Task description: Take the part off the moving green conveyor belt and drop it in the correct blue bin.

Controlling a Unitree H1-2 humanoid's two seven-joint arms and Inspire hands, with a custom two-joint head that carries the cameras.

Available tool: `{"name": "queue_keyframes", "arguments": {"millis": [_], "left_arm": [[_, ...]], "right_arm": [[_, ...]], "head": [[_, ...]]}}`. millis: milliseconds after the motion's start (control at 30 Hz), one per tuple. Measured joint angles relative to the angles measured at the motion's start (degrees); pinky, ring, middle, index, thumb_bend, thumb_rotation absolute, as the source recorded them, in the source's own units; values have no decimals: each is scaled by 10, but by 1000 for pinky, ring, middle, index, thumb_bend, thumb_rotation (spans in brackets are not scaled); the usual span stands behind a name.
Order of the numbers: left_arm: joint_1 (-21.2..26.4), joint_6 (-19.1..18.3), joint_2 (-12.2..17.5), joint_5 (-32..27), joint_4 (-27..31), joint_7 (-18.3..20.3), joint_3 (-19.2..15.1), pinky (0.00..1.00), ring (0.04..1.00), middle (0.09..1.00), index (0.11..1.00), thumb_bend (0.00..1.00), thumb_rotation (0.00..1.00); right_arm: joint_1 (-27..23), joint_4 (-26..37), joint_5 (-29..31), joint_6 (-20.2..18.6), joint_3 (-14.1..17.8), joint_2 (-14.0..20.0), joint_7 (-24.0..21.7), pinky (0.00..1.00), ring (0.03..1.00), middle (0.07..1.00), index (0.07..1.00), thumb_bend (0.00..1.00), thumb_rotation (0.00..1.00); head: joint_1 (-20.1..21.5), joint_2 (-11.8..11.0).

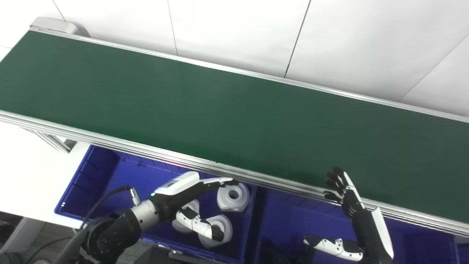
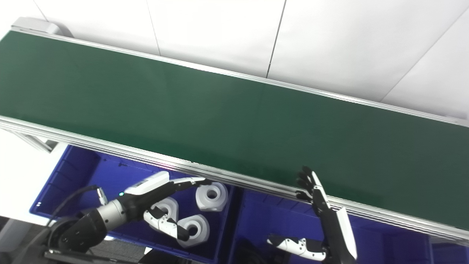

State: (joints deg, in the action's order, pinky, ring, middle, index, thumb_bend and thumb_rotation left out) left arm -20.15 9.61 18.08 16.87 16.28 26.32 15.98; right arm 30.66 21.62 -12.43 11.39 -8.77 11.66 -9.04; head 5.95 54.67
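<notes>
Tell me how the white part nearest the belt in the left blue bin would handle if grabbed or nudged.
The white part looks like a rigid moulded ring with a centre hole, so probably stiff, not floppy. Its glossy surface may be slippery to fingers. Lying flat in the left blue bin, it seems unlikely to tip; set on edge, its rounded shape might roll.

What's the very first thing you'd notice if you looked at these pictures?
The big green conveyor belt running slantwise across the whole picture, with nothing on it. Below its near edge, three white parts lie in the left blue bin, under the open left hand. The right hand stands open at the belt's edge.
</notes>
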Motion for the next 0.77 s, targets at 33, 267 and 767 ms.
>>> {"name": "queue_keyframes", "arguments": {"millis": [33,267,767], "left_arm": [[5,18,-6,-27,-7,-2,0,845,909,951,929,859,554],[51,80,-26,-146,-87,-2,6,904,957,981,979,895,471],[55,100,14,-222,-156,23,-19,940,979,1000,987,915,438]], "right_arm": [[6,4,-5,-1,-4,-3,0,788,894,933,960,978,413],[32,15,-72,-27,-30,-42,9,801,907,929,966,979,403],[50,21,-181,-61,-74,-95,31,790,895,949,987,988,454]], "head": [[26,1],[128,2],[226,9]]}}
